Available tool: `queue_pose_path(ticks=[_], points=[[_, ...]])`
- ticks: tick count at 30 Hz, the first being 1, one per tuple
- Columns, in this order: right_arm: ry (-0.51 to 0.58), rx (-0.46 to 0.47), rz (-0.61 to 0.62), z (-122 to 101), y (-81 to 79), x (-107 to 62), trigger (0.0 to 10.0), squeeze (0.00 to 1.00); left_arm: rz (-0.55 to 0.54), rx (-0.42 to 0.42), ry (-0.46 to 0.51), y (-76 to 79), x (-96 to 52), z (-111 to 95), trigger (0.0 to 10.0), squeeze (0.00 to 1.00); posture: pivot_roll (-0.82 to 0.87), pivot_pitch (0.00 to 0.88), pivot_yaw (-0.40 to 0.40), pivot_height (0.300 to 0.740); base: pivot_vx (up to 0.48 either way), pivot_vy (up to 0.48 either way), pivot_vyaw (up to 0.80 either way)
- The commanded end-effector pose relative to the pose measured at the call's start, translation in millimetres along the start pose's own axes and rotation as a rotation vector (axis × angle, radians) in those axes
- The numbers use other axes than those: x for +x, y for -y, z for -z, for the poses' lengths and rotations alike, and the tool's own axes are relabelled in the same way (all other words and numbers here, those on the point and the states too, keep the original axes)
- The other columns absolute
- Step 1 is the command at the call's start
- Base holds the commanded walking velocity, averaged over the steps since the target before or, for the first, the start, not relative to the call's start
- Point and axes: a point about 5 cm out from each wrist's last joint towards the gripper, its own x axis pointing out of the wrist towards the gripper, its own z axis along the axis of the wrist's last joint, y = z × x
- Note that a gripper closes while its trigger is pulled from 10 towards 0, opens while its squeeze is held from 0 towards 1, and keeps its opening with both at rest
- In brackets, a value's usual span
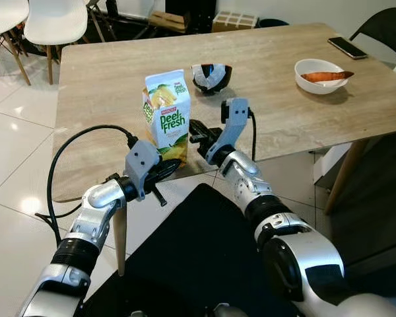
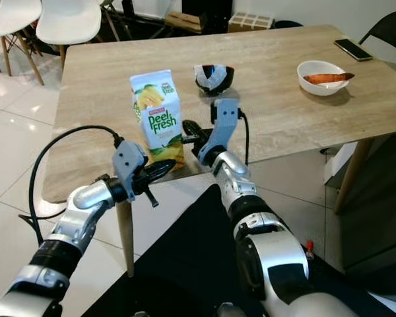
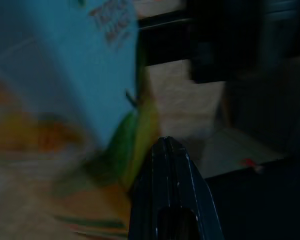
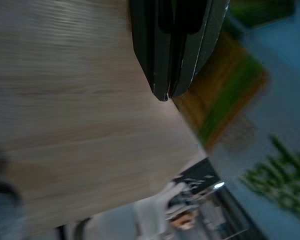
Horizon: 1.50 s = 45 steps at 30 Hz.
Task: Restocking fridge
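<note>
A Peel Fresh juice carton [image 1: 167,112] stands upright near the front edge of the wooden table [image 1: 284,119]. My left gripper [image 1: 166,169] is shut, its tips low against the carton's front bottom corner. My right gripper [image 1: 197,132] is also shut and points at the carton's right side at about mid-height, close to it or touching. The right wrist view has the closed fingers [image 4: 165,60] over the tabletop with the blurred carton [image 4: 260,130] beside them. In the dark left wrist view the closed fingers [image 3: 170,190] lie just beside the carton [image 3: 65,75].
Behind the carton sits a black bowl [image 1: 212,76] holding something white. A white bowl [image 1: 320,74] with an orange item and a phone [image 1: 347,47] lie at the table's far right. White chairs [image 1: 53,23] stand at the back left. A black cable [image 1: 72,152] loops off my left arm.
</note>
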Motion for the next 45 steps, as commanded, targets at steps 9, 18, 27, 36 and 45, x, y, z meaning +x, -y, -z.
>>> queue_pose_path(ticks=[9,18,27,36,45], points=[[-0.032,0.038,-0.103,12.3,-2.2,-7.1,10.0,0.00,-0.020,0.051,-0.027,-15.3,-16.3,-1.3,10.0,0.00,-0.08,0.173,-0.044,0.740,0.000,0.000,0.00],[-0.041,0.031,-0.083,16.6,18.9,-28.6,10.0,0.00,0.081,0.000,-0.054,6.2,-40.9,4.3,10.0,0.00,-0.08,0.165,-0.038,0.740,0.000,0.000,0.00],[-0.031,0.032,-0.049,17.6,32.7,-43.3,10.0,0.00,0.019,0.014,-0.073,8.8,-68.3,2.3,10.0,0.00,-0.07,0.161,-0.039,0.740,0.000,0.000,0.00],[-0.034,0.037,-0.027,21.5,34.2,-46.4,10.0,0.00,-0.141,0.054,-0.074,-17.9,-80.5,-0.6,10.0,0.00,-0.06,0.159,-0.053,0.740,0.000,0.000,0.00],[-0.035,0.031,-0.034,22.4,32.4,-45.9,10.0,0.00,-0.039,-0.011,-0.026,-6.8,-42.5,1.7,10.0,0.00,-0.07,0.151,-0.047,0.740,0.000,0.000,0.00]])
